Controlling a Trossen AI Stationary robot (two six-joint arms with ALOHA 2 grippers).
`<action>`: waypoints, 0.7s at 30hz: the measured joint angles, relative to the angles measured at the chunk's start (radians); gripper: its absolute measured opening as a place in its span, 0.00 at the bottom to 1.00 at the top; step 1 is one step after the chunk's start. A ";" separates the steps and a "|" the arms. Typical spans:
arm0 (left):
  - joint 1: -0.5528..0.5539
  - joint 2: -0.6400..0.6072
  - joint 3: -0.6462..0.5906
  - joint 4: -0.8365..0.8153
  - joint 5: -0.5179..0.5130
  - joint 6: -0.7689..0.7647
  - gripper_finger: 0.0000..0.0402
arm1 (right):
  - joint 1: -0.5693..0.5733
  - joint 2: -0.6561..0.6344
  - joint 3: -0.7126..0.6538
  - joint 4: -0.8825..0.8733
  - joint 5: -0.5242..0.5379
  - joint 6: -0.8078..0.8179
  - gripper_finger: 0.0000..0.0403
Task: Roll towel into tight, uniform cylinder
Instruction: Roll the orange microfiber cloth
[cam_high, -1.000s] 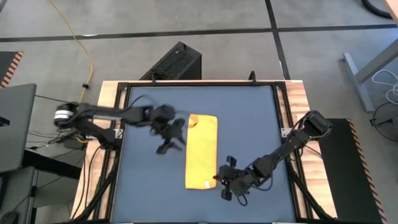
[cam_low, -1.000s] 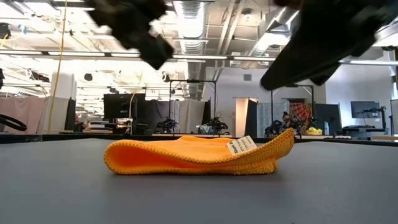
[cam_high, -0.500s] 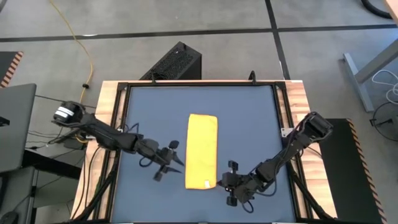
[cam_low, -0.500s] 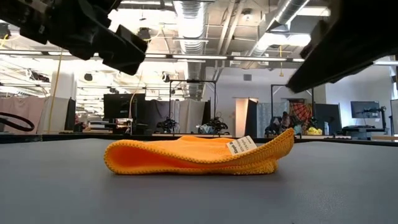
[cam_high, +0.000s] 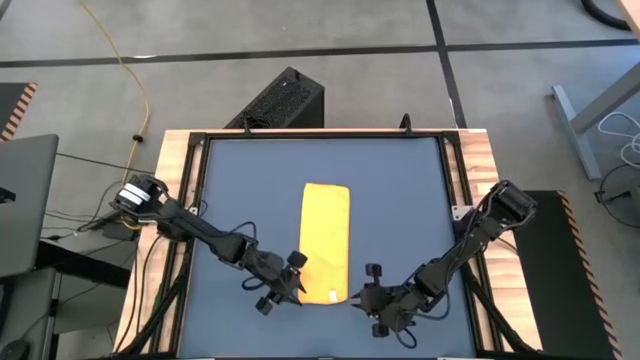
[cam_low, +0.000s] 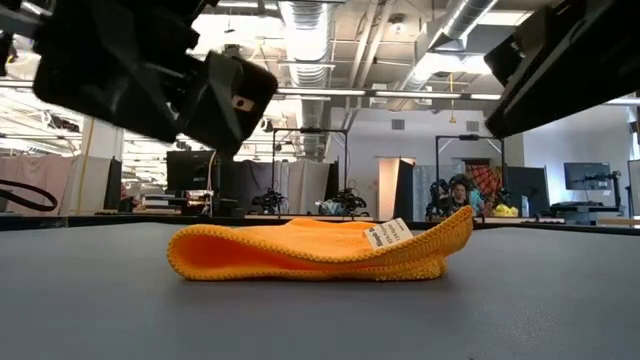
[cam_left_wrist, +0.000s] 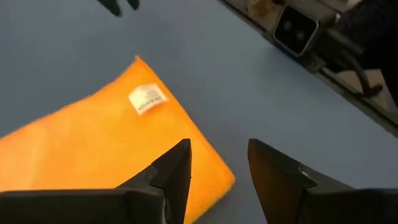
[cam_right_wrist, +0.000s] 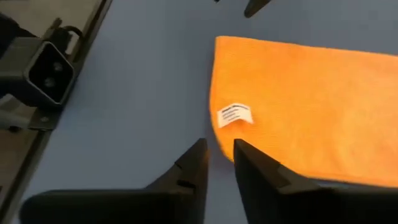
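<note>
Centrally on the dark blue tabletop I see the towel, a yellow cloth folded into a long narrow band that runs from the middle of the table toward its near edge. From the low view, the towel lies flat in a loose double layer, one fold bulging open on one side, and its small white tag sits on the upper layer near the raised corner.

I have the left gripper low over the table at the towel's near end, on its left side, just beside or at the corner. In the left wrist view, its two dark fingers stand apart with a clear gap, one over the yellow cloth's corner and the other over bare blue surface; they hold nothing.

I have the right gripper at the same near end, on the towel's right side, close to the cloth but apart from it. In the right wrist view, its fingers show a narrow gap between them, with nothing held, and the tag lies just ahead of them.

A black box stands on the floor beyond the table's far edge.
</note>
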 joint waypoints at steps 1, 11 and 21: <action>-0.004 0.003 -0.001 -0.001 -0.001 -0.001 0.39 | -0.003 0.000 0.000 0.000 0.000 -0.012 0.28; -0.034 0.042 -0.004 0.019 -0.059 -0.053 0.42 | -0.046 0.144 0.035 0.078 -0.075 -0.171 0.50; -0.034 0.047 -0.003 0.030 -0.070 -0.049 0.42 | -0.045 0.180 0.125 -0.052 -0.026 -0.194 0.41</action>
